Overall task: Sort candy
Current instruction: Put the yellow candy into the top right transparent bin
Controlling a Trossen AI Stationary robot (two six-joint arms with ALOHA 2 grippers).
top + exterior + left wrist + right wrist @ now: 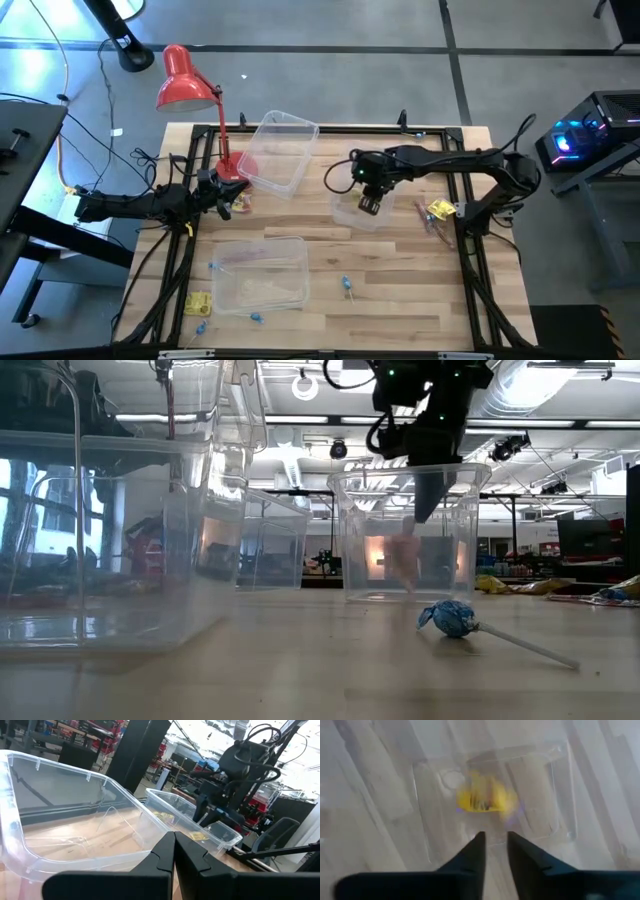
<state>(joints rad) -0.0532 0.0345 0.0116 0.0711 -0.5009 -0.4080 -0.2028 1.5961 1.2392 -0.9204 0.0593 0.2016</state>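
Yellow candy packet [482, 797] sits blurred in the small clear bin [357, 213] at frame centre of the high view, directly under the right tool [369, 205]. Right tool hangs over that bin, fingers [472, 855] a narrow gap apart, nothing between them. Left tool [228, 199] rests at left-centre by the red lamp's base [240, 168], fingers [192, 857] pressed together, empty.

Rest of the candy is loose on the wood table [400, 300]:
- yellow packet [440, 209] and red-pink sticks [426, 220] at right, near the right arm's base
- yellow packet [197, 303] at lower left
- blue pieces [347, 288] at lower centre and along the lower left edge

Low view: one blue twist-wrapped piece [452, 617] on the table in front of the small bin.

Two bigger clear bins: one upper centre [280, 150], one lower left [260, 275].
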